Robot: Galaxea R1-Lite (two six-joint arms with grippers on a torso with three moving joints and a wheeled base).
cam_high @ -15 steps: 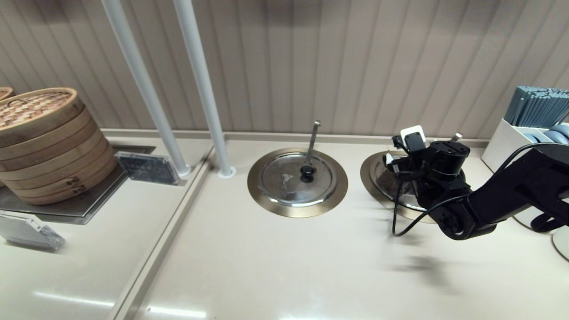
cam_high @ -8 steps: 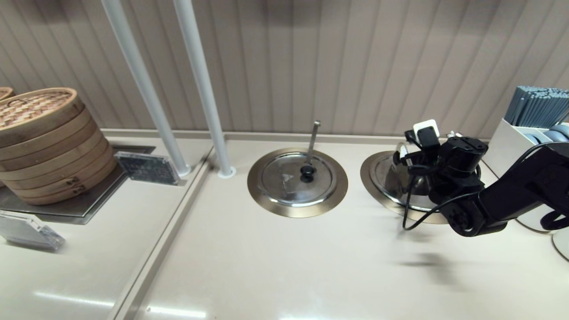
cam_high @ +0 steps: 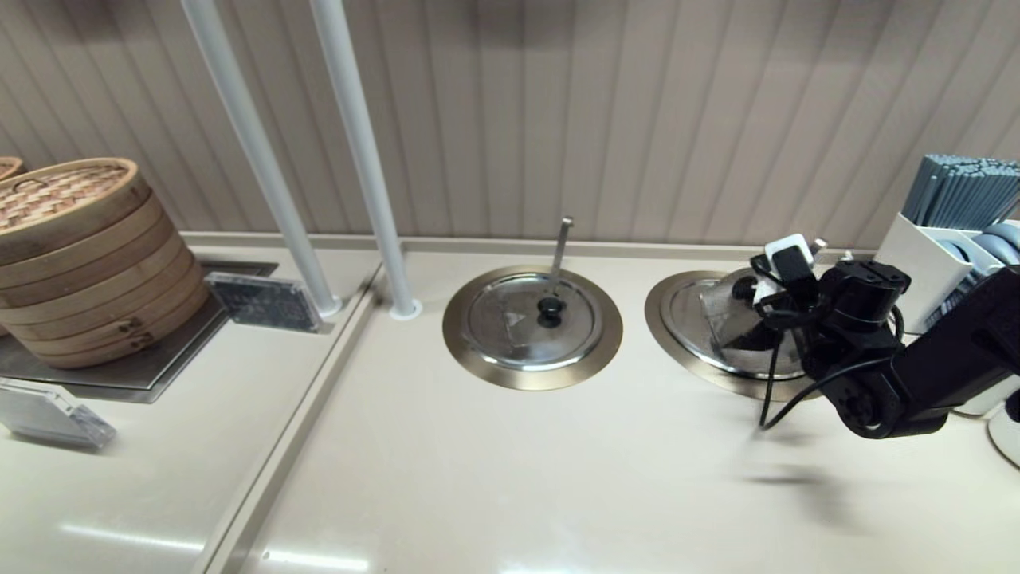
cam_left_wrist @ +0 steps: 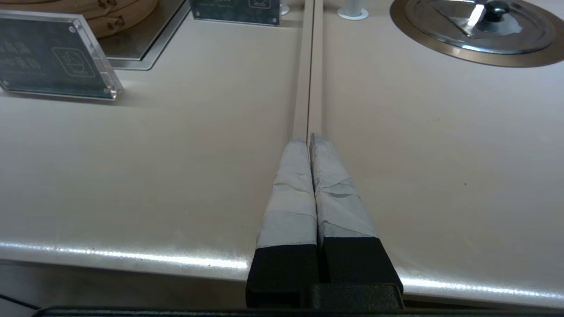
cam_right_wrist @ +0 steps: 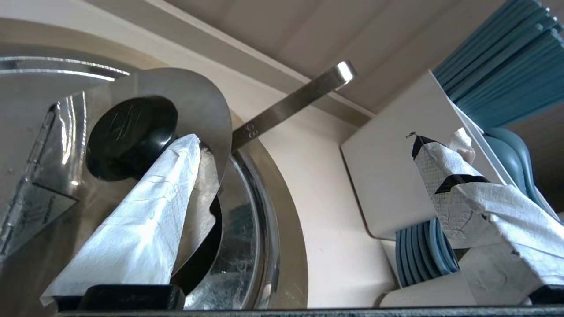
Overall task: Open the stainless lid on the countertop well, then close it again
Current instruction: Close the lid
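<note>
The stainless lid (cam_high: pixel 692 315) covers the right countertop well, whose brass rim (cam_high: pixel 660 307) rings it. The lid's hinged flap (cam_right_wrist: pixel 198 101) stands tilted up, showing its black knob (cam_right_wrist: pixel 128 136) and a dark gap beneath. A steel ladle handle (cam_right_wrist: pixel 291 103) leans diagonally behind it. My right gripper (cam_right_wrist: pixel 304 141) is open; one taped finger (cam_right_wrist: pixel 141 220) rests against the flap beside the knob, and the other (cam_right_wrist: pixel 462 198) is far off by the white holder. My left gripper (cam_left_wrist: pixel 310 138) is shut and empty, parked low over the counter seam.
The twin lid (cam_high: pixel 532 319) with its nearly vertical ladle handle (cam_high: pixel 562 247) lies shut at centre. A white holder (cam_high: pixel 916 255) with blue utensils stands close right of my arm. Bamboo steamers (cam_high: pixel 80 255), sign holders (cam_high: pixel 263 301) and two poles (cam_high: pixel 358 159) are to the left.
My right arm has swung to the right and back. The lid's flap, already up a second ago, is still tipped up with its knob.
</note>
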